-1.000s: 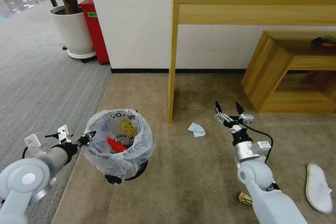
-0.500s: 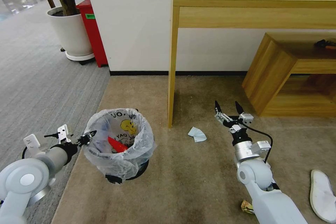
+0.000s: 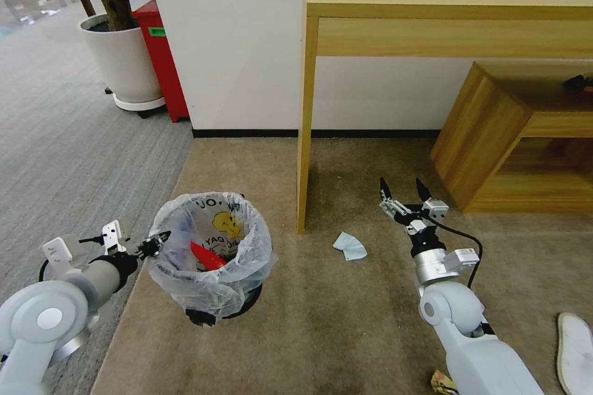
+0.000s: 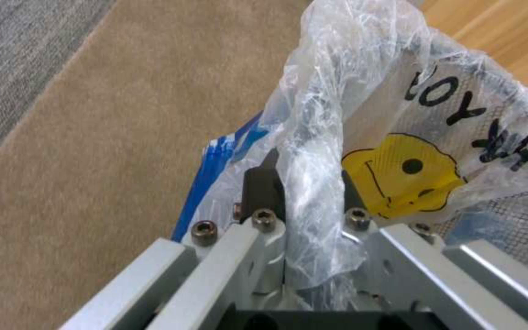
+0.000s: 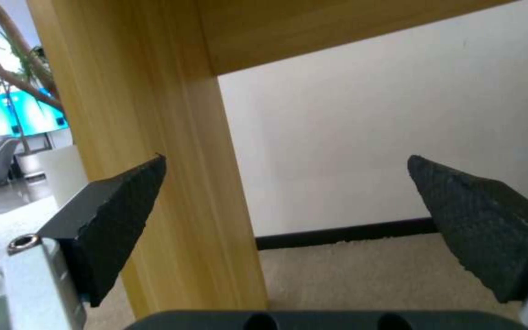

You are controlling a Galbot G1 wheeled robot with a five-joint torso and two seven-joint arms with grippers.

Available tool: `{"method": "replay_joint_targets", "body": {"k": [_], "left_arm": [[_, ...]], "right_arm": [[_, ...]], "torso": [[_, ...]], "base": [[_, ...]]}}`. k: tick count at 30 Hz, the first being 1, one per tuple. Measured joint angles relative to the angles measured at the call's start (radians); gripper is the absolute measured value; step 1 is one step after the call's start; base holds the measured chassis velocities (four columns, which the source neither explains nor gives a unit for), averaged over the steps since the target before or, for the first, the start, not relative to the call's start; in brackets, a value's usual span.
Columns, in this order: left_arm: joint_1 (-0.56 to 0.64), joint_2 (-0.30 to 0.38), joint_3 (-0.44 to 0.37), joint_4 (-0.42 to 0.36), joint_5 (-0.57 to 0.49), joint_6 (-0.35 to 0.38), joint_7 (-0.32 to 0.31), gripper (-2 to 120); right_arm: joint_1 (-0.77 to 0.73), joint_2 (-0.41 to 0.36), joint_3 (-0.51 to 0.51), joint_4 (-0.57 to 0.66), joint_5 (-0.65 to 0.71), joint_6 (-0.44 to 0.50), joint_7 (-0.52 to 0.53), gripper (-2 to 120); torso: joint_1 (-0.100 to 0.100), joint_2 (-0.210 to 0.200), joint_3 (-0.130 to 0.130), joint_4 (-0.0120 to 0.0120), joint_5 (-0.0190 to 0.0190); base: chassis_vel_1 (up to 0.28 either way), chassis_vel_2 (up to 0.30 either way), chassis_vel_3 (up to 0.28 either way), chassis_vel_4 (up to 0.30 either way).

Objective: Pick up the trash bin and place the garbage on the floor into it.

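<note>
Everything fixed to the room has slid in the head view while both arms sit at the same spots in the frame, so the camera has moved with the robot rather than the litter: the white slipper has gone further toward the lower right corner, and the yellowish scrap now sits at the bottom edge beside the right arm.

Nearest, at lower left, the left gripper holds its jaws clamped on the bag-covered rim of the trash bin; the left wrist view shows crinkled plastic pinched between them. A red wrapper lies inside the bin, which looks lifted just clear of the beige carpet, though I cannot be sure.

Right of centre, the right gripper hangs with its jaws wide apart and empty. To its lower left, apart from it, a pale blue crumpled paper lies near the desk leg.

My judgement: the robot is repositioning toward that paper, which looks the likely next piece. Slipper and scrap remain uncollected.
</note>
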Motion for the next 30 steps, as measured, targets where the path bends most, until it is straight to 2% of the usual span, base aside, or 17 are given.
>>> {"method": "replay_joint_targets", "body": {"k": [30], "left_arm": [[0.005, 0.006, -0.005, -0.015, -0.009, 0.000, -0.002, 3]], "right_arm": [[-0.006, -0.002, 0.002, 0.008, 0.002, -0.001, 0.000, 100]], "torso": [[0.000, 0.000, 0.000, -0.0001, 0.0000]], "base": [[-0.077, 0.075, 0.070, -0.081]]}}
